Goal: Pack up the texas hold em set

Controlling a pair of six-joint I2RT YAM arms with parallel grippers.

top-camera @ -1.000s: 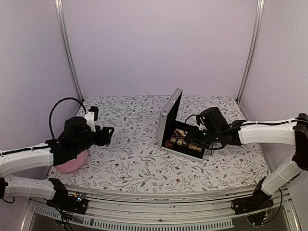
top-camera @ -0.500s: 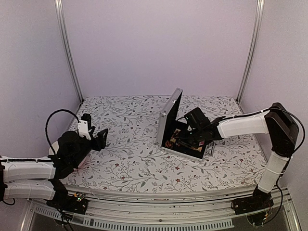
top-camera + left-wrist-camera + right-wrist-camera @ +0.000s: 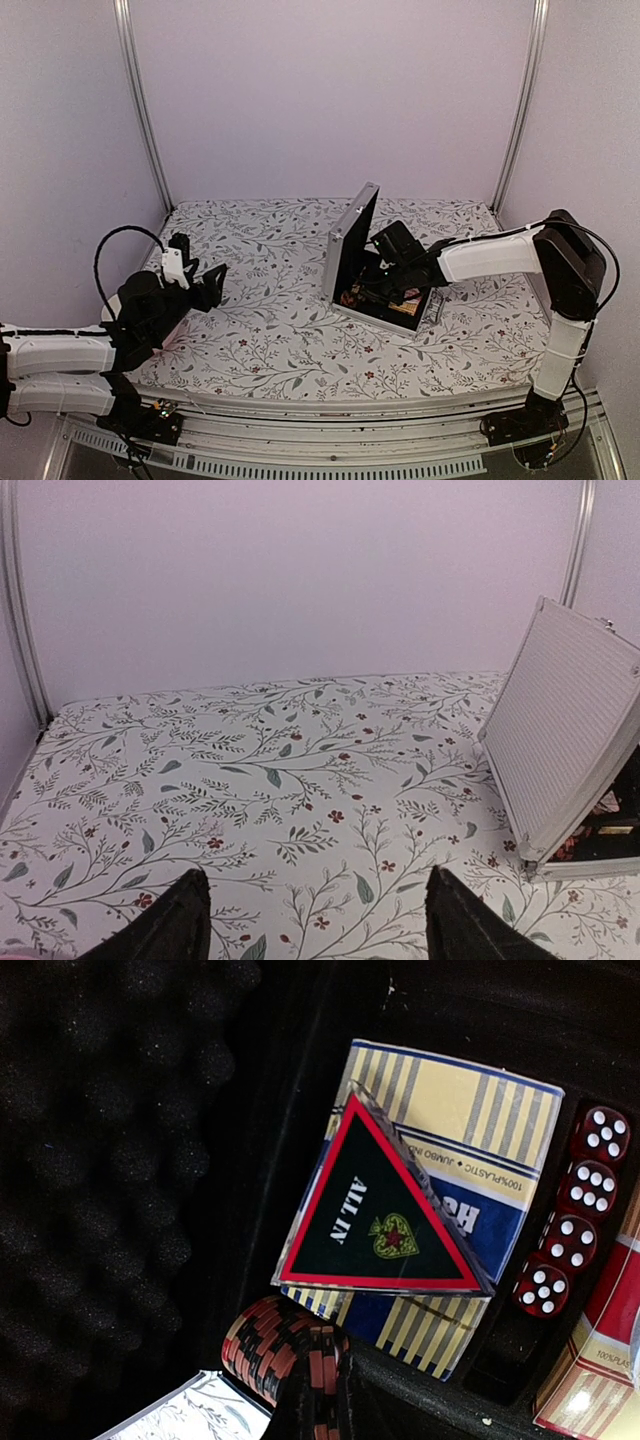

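Observation:
The silver briefcase stands open at centre right, its lid upright and its black-lined base on the table. My right gripper reaches into the base. In the right wrist view it is shut on a red-and-black poker chip at the end of a chip stack. A triangular "ALL IN" token lies on a yellow-and-blue card pack. Red dice and a red card pack lie to the right. My left gripper is open and empty over the table at the left.
The lid's ribbed outer face shows at the right of the left wrist view. The floral tablecloth covers the table. Metal posts and purple walls close in the back and sides.
My right gripper has moved left, deeper into the case toward the lid. My left arm has moved only slightly.

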